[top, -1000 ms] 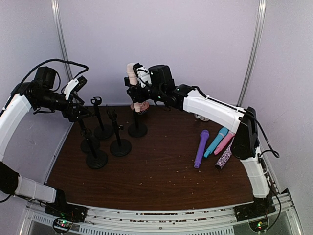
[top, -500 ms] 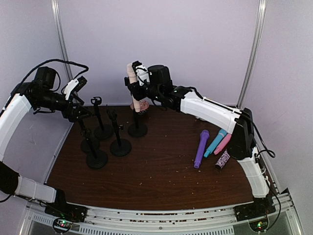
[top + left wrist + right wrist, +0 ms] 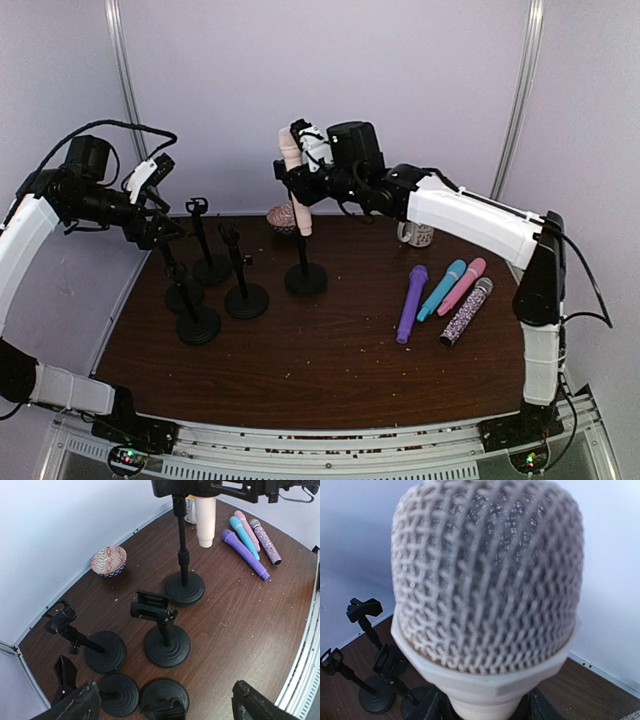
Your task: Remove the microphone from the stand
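The right arm reaches across to the top centre of the overhead view. The right fingers (image 3: 305, 172) are pinched on the cream microphone (image 3: 294, 190), just below its mesh head. That head fills nearly the whole right wrist picture, so the grip is high on the body. A sensible spot, I'd say: close to the clip, where a pull goes straight into the joint instead of levering the pole.

The microphone hangs upright, head up and tail down, right beside the pole of its stand (image 3: 306, 277). The stand's round base sits flat on the tabletop (image 3: 330, 370), centre frame. The clip itself is hidden behind the arm, so I can't say for sure the microphone is still seated, though it looks that way.

At the left edge, the left fingers (image 3: 158, 226) are spread wide and hold nothing. They hover above the cluster of empty stands (image 3: 205, 300), probably parked clear of the work. With nothing pinning the base, the stand may simply come up along with the microphone.

On the right of the tabletop, four loose microphones (image 3: 440, 298) lie side by side, likely the drop-off row. A patterned bowl (image 3: 281, 214) sits behind the stand.
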`<control>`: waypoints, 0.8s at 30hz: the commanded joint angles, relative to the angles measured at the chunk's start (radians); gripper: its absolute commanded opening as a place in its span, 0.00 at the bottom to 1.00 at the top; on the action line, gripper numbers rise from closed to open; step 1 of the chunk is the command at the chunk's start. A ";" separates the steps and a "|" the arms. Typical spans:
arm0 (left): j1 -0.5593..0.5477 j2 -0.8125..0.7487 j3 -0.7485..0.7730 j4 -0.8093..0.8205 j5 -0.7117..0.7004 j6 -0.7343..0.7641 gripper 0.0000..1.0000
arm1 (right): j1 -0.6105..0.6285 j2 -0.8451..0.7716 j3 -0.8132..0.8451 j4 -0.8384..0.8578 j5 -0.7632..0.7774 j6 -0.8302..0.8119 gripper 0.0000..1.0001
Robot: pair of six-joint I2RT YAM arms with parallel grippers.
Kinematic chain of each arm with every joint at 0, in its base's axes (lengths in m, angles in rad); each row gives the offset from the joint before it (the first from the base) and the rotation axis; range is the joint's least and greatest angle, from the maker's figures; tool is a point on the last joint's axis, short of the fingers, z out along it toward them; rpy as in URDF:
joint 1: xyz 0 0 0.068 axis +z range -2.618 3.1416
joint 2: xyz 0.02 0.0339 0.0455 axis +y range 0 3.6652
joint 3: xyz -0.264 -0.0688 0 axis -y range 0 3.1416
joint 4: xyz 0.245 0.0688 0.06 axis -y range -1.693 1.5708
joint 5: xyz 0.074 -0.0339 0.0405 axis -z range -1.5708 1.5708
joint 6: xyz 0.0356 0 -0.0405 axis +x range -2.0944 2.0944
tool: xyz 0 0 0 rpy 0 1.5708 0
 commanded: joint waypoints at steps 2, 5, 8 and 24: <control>0.007 -0.022 -0.017 -0.001 0.057 0.009 0.94 | 0.021 -0.210 -0.151 0.092 -0.054 0.027 0.00; 0.006 -0.026 -0.032 -0.001 0.096 0.013 0.94 | 0.037 -0.285 -0.269 0.125 -0.094 0.019 0.00; 0.006 -0.030 -0.055 -0.001 0.150 0.028 0.93 | 0.048 -0.352 -0.396 0.179 -0.158 0.015 0.00; -0.180 0.027 -0.018 -0.037 0.296 0.192 0.98 | 0.095 -0.512 -0.612 0.189 -0.448 -0.118 0.00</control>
